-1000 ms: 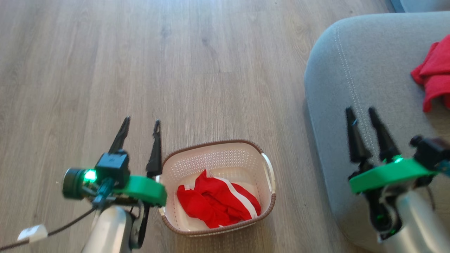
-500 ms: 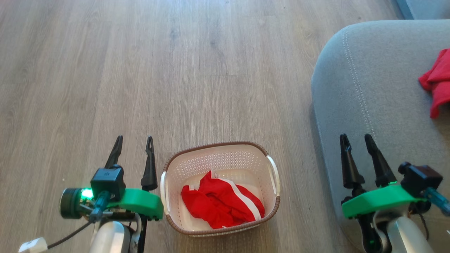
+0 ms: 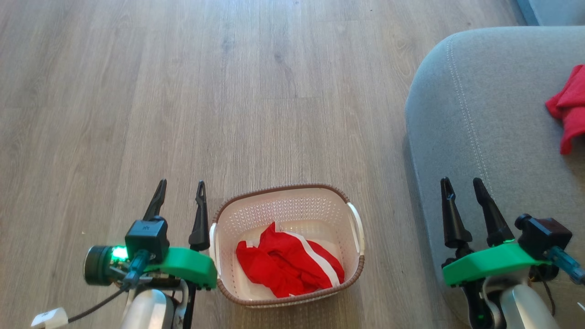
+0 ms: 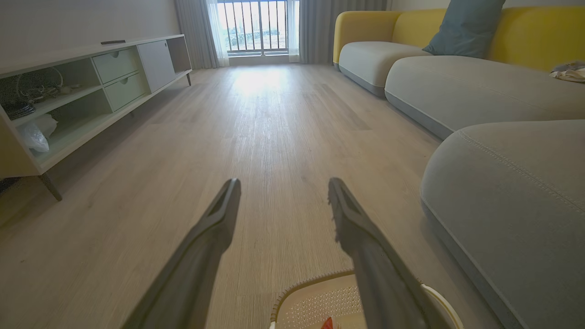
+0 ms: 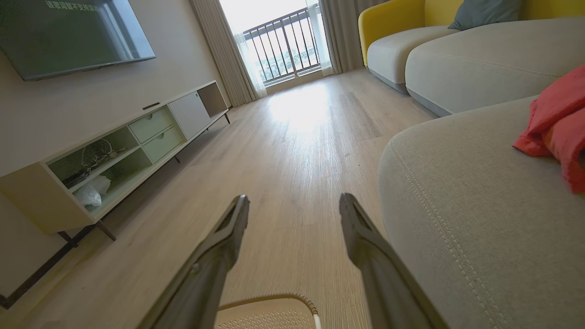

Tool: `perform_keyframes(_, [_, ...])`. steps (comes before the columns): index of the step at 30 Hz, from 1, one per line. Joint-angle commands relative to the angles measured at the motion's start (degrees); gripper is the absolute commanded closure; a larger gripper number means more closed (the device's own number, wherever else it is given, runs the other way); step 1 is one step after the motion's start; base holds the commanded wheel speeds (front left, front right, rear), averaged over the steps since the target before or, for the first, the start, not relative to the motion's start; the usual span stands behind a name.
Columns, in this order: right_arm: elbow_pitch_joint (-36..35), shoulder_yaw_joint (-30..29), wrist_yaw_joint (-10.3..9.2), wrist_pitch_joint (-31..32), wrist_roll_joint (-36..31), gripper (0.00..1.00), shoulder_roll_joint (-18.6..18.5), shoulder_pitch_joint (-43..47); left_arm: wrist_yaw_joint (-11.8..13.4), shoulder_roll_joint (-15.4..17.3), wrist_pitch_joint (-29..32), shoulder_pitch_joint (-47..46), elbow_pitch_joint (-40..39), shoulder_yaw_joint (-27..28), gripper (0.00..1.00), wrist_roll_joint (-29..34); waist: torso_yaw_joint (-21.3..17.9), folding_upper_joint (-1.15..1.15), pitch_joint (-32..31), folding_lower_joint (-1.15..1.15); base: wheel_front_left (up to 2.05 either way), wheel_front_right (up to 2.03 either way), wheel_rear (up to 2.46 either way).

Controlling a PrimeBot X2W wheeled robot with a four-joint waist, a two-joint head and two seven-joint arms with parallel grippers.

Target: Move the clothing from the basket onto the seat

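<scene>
Lying in basket [image 3: 283,205], clothing [image 3: 279,269] stripe seemingly diagonal, left pincer [image 3: 181,183], right pincer [image 3: 460,181] spread empty

A home living room; yellow sofa [image 4: 525,32], wall television [image 5: 68,32], low media cabinet [image 4: 91,87].

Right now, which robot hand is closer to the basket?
Left. The left gripper is just left of the basket; the right gripper is farther off, above the grey seat.

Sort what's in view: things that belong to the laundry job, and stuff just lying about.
For the job: striped red garment, lying in the basket; plain red garment, already on the seat.

Just lying about: cabinet, yellow sofa, blue cushion, wall television.
</scene>
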Motion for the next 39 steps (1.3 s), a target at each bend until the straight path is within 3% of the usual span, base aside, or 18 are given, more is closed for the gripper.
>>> perform_keyframes(1, [-1.5, 1.1, 0.00, -0.4, -0.3, 0.00, 0.1, -1.1, -0.1, 0.0, -0.3, -1.1, -1.5, 1.5, 0.00, 0.0, 0.0, 0.00, 0.0, 0.00, 0.00, 0.00, 0.00])
perform_keyframes(23, [-1.4, 0.6, 0.00, -0.4, 0.2, 0.00, 0.1, -2.2, -1.0, 0.0, -0.3, -2.3, -2.0, 0.4, 0.00, 1.0, 0.5, 0.00, 2.3, 0.00, 0.00, 0.00, 0.00])
perform_keyframes(28, [-1.8, -0.1, 0.00, -0.4, -0.7, 0.00, 0.2, -3.5, -2.1, 0.0, -0.3, -4.0, -1.8, -0.6, 0.00, 1.9, -0.1, 0.00, 6.5, 0.00, 0.00, 0.00, 0.00])
perform_keyframes(33, [-2.3, -1.9, 0.00, -0.4, -1.4, 0.00, 0.7, -5.0, -4.7, 0.0, -0.3, -6.5, 0.1, -1.9, 0.00, 2.6, -1.6, 0.00, 13.0, 0.00, 0.00, 0.00, 0.00])
perform_keyframes(39, [-3.7, -1.7, 0.00, -0.4, -2.1, 0.00, 1.2, -7.5, -7.4, 0.6, -0.3, -10.6, 4.7, -3.2, 0.00, 5.3, -5.2, 0.00, 22.1, 0.00, 0.00, 0.00, 0.00])
